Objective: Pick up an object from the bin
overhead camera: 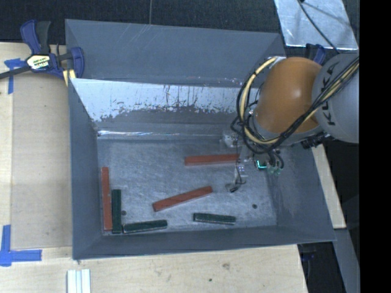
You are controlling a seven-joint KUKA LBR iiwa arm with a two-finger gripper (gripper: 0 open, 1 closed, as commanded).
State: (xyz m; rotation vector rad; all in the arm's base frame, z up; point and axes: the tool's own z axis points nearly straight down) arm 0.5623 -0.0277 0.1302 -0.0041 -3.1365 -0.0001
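Looks down into a grey bin (pixel 183 96) and on the hand (pixel 236 184) low over the right of the floor, open or closed impossible to tell. Finds a flat red-brown stick (pixel 211 160) lying crosswise toward the back, right end just beside the hand, with a second slanted stick (pixel 182 198) near it toward the front. Likely light, stiff and thin; best pinched across the narrow width, near the middle.

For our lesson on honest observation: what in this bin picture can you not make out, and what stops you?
- Right end of the upper red stick: hidden behind the gripper, camera view.
- Bin floor at the back right: covered by the arm's orange cover.
- Dark speck near the right dark green stick: too small to identify.
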